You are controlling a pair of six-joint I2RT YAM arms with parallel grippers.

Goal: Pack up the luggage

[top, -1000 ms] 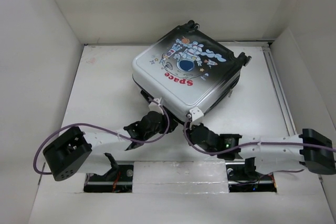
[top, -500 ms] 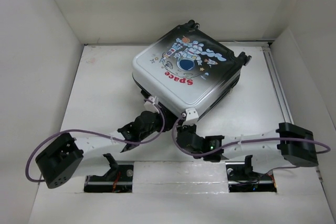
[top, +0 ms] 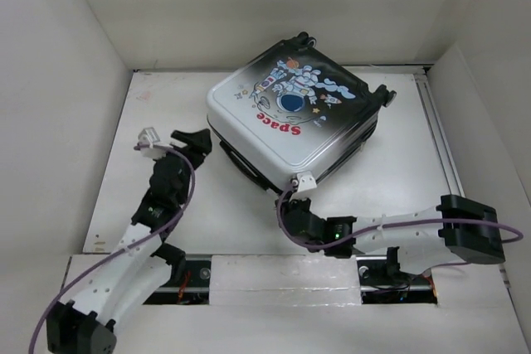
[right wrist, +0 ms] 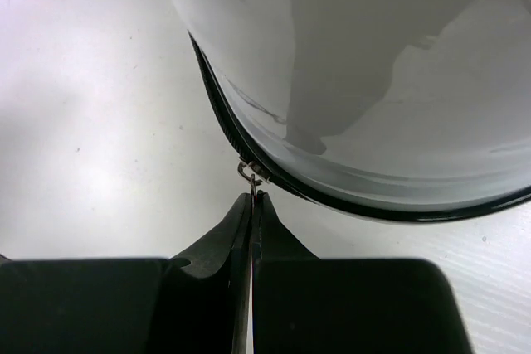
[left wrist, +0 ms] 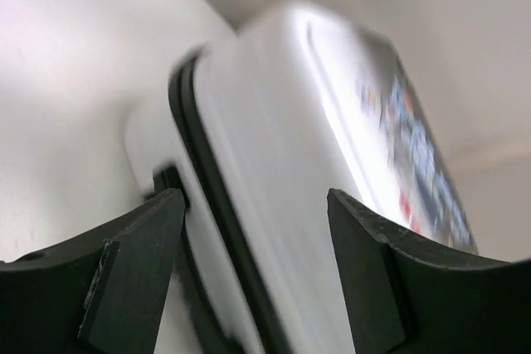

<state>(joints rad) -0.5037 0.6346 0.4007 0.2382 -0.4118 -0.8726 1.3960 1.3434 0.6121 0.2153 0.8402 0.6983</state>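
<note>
Top view first: the luggage (top: 290,118) lies shut, astronaut side up, turned corner-on toward me in the back half of the table (top: 166,105). Its far wheeled corner sits close to the back wall. There's a wide bare stretch on its left and a narrower one on its right. My left gripper (top: 196,140) hangs just off the left corner with bare table all around it. My right gripper (top: 297,191) is parked at the near corner.

Left wrist cam: my jaws are spread wide with nothing between them. The luggage (left wrist: 274,163) and its dark seam line stand ahead of the gap, blurry.

Right wrist cam: my jaws are pressed tight together, tips right at a little metal zipper ring (right wrist: 248,173) on the black seam under the curved shell edge. I can't tell if I've actually nipped it. Plain table (right wrist: 83,122) off to the left.
</note>
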